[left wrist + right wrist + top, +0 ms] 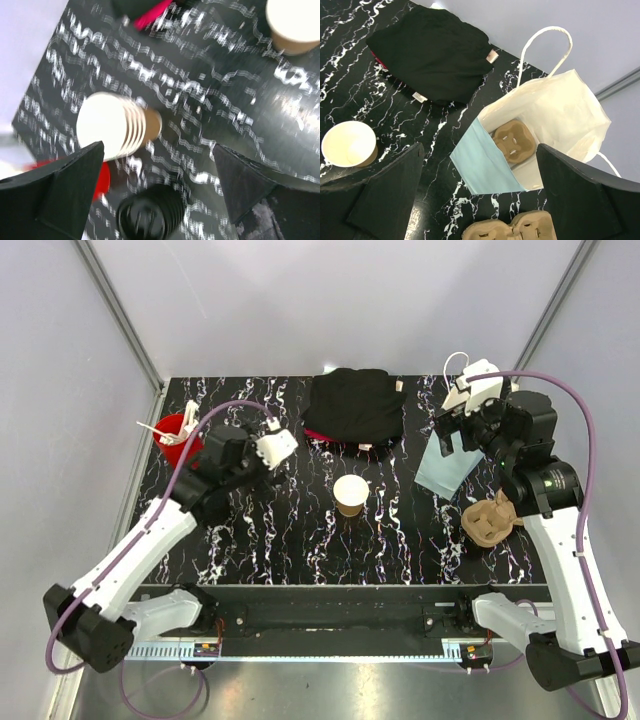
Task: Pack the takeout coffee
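top external | coffee cup (350, 495) upright | axis vertical | mouth up

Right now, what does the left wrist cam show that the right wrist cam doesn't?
Only left wrist: a stack of nested cups standing upright, a stack of black lids and a bit of the red cup.
Only right wrist: the open white bag with a cup carrier inside, and a second carrier on the table beside it.
Both: the single lidless paper cup, the black cloth and the marbled table.
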Robot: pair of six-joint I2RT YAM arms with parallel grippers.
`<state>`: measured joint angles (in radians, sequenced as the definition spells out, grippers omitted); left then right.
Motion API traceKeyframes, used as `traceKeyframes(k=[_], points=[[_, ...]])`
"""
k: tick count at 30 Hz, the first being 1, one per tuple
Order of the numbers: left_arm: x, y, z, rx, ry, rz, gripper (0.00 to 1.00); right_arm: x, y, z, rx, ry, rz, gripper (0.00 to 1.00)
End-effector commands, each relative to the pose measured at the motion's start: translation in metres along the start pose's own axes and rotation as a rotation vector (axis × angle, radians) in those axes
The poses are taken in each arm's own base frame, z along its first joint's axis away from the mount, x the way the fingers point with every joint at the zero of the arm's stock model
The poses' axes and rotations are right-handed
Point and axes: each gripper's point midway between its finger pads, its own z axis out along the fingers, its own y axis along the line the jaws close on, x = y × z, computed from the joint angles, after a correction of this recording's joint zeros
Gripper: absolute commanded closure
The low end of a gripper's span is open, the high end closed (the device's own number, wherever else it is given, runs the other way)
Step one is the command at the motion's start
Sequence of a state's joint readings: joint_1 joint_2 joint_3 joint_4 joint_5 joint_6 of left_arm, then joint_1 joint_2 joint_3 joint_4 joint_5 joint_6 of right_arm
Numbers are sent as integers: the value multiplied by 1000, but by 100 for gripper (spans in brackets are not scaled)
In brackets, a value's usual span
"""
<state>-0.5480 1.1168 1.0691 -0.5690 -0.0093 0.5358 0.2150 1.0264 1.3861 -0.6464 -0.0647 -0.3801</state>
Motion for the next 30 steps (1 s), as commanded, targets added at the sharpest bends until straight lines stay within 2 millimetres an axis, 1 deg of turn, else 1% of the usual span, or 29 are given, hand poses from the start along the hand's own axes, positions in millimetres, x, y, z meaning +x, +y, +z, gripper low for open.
traceKeyframes(k=[1,3,4,6,7,9,10,11,14,15,16,18,19,21,22,26,30], points=[[31,7,-27,-46,70,-49,1,-11,1,2,-10,-53,18,0],[39,10,-37,-65,71,-70,1,-10,2,4,-16,-50,20,0],[50,10,-38,-67,99,-84,1,-8,3,4,-18,-44,21,1],[60,10,-41,-82,122,-99,1,-8,4,5,-23,-47,22,0],[71,9,-39,-86,151,-111,1,-7,5,5,-25,-46,22,0],[83,11,-39,-99,181,-124,2,-7,6,6,-32,-47,25,0],[92,13,-39,-107,205,-142,3,-6,7,6,-37,-45,25,0],[94,13,-38,-102,207,-149,8,-6,7,6,-38,-46,26,1],[107,16,-40,-88,243,-186,13,-4,8,7,-43,-42,28,0],[109,12,-40,-59,242,-196,15,-4,9,7,-42,-44,27,0],[114,15,-41,-60,250,-213,16,-3,9,8,-42,-40,28,0],[120,11,-40,-22,261,-227,18,-2,10,8,-46,-40,27,0],[125,14,-41,-25,272,-245,22,-2,9,9,-45,-41,28,0],[132,10,-38,11,292,-258,27,-1,10,10,-47,-39,29,0],[136,11,-39,18,302,-267,30,-1,10,10,-47,-39,28,0],[148,8,-33,55,324,-279,33,-2,10,11,-50,-40,29,0],[159,12,-28,54,344,-293,40,1,12,13,-58,-31,32,0]])
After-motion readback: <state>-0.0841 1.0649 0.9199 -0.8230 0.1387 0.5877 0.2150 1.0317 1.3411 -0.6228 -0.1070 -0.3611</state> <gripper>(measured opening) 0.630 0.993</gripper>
